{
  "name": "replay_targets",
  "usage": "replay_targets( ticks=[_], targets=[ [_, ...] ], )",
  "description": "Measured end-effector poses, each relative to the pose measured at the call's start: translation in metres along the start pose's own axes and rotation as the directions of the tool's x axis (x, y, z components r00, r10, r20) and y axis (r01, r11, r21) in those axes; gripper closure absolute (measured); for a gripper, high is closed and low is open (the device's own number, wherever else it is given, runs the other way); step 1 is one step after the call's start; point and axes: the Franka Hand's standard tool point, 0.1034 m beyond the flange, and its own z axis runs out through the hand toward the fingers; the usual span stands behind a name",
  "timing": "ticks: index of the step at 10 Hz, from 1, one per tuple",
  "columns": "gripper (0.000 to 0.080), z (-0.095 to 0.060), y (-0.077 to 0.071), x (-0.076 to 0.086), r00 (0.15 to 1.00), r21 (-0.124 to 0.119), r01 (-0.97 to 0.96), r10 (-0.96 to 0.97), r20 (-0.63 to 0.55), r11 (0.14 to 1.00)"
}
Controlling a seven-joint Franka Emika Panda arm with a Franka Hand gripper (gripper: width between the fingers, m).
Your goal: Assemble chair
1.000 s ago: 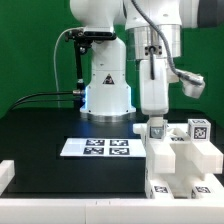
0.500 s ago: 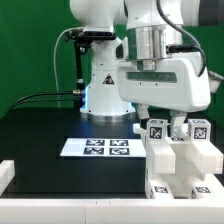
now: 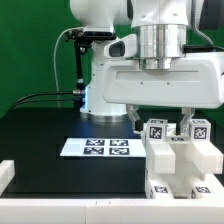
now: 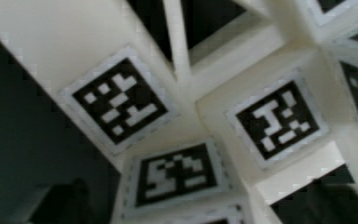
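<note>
Chair (image 3: 182, 160) parts sit clustered at lower right of the exterior frame, just right of the marker board (image 3: 97, 148). Gripper (image 3: 165, 122) hangs low over the tagged upper posts; jaws look parted, whether anything is held cannot be told. To do this step well, centre on one post, descend squarely, avoid nudging neighbours.

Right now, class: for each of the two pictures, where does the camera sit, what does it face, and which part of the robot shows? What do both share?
Exterior view: off the arm, across the black table, facing the robot base, marker board and white chair parts; arm and claw show.
Wrist view: on the wrist, close on tagged chair parts; a dark blur at one corner may be a claw finger.
Shared: the tagged chair parts.
</note>
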Motion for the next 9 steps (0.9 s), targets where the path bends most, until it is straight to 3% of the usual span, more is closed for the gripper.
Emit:
replay_targets(
  ticks=[2,5,7,9],
  targets=[
    [0.0532,0.0004,0.0008,-0.0003,0.999,-0.001,-0.033,0.033,0.002,0.999],
    [0.0531,0.0014,0.0018,-0.0009,0.911,-0.028,-0.411,0.412,0.025,0.911],
    [0.0531,0.0015,0.0024,-0.0008,0.773,-0.037,-0.633,0.634,0.028,0.773],
    [0.0532,0.0021,0.0009,-0.0011,0.574,-0.036,-0.817,0.818,0.042,0.575]
  ],
)
